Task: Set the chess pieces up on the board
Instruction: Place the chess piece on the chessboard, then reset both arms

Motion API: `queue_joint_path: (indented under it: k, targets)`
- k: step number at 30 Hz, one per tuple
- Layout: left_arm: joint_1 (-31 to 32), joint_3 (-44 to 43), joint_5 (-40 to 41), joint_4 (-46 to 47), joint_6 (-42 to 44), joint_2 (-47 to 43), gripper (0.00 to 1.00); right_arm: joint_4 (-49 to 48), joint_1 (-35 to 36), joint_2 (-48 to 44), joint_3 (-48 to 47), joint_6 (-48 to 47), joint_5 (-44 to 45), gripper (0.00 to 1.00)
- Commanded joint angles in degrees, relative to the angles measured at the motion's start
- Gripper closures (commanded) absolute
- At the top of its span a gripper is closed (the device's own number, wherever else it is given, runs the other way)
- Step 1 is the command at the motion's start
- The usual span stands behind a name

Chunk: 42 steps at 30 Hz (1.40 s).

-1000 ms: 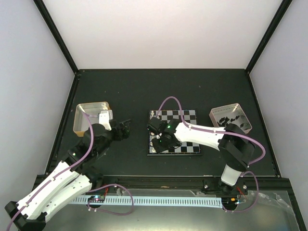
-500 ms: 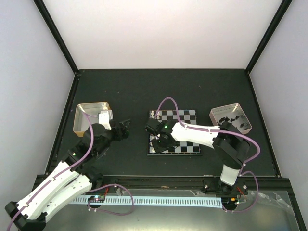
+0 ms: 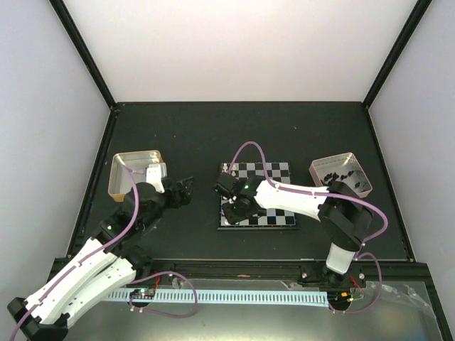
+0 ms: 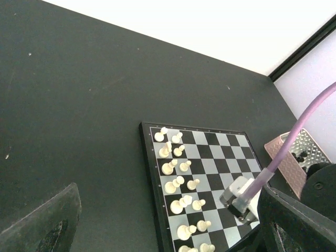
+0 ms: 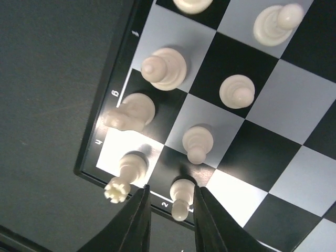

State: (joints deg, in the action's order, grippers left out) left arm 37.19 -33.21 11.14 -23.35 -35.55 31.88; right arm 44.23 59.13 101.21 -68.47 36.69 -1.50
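The board [image 3: 274, 172] lies at the table's middle. Cream-white chess pieces [image 4: 178, 178] stand in two columns along its left side. My right gripper [image 3: 233, 207] hangs over the board's near-left corner. In the right wrist view its jaws [image 5: 170, 191] are apart around a white pawn [image 5: 181, 195], which stands on a dark edge square beside the right finger. A white crowned piece [image 5: 126, 170] stands just left of the left finger. My left gripper [image 3: 183, 188] is open and empty, left of the board, with its fingers [image 4: 47, 223] wide apart.
A gold metal tray [image 3: 121, 177] sits at the left behind my left arm. A pinkish tray [image 3: 320, 168] with black pieces stands right of the board, also in the left wrist view [image 4: 286, 160]. Black frame rails border the table.
My right gripper has shifted slightly toward the board's near-left corner. The left arm has stayed still.
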Motion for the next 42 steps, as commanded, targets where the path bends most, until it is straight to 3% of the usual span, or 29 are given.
queue_joint_path:
  k: [1, 5, 9, 18, 27, 33, 42]
  targets:
    - [-0.38, -1.77, 0.73, -1.75, 0.92, 0.03, 0.06, -1.67, 0.37, -4.36, 0.09, 1.98, 1.19, 0.74]
    - [-0.48, -3.31, -0.3, -2.9, 1.18, -0.21, 0.01, -2.5, 0.3, -10.53, 1.44, 2.86, 5.6, 0.63]
    - [-0.4, -6.83, -3.15, -6.35, 2.54, -0.62, 0.01, -2.58, 0.24, -19.89, 3.66, 2.72, 15.64, 0.49]
    - [-0.44, -11.64, -8.51, -8.53, 9.29, -7.01, 0.01, -0.22, -1.0, -47.14, 14.04, 2.01, 37.38, 0.24]
    - [-0.41, -18.22, -5.79, -14.88, 12.97, -11.15, 0.01, 8.41, -1.13, -71.74, 15.4, -1.14, 49.15, 0.14]
    - [-0.4, -22.04, -0.81, -18.42, 15.99, -14.92, 0.01, 17.36, -1.08, -79.48, 10.91, -0.68, 54.79, 0.09]
    - [-0.37, -23.92, 0.24, -18.98, 17.85, -20.44, 0.01, 19.62, -1.1, -84.85, 7.13, -3.48, 55.94, 0.05]
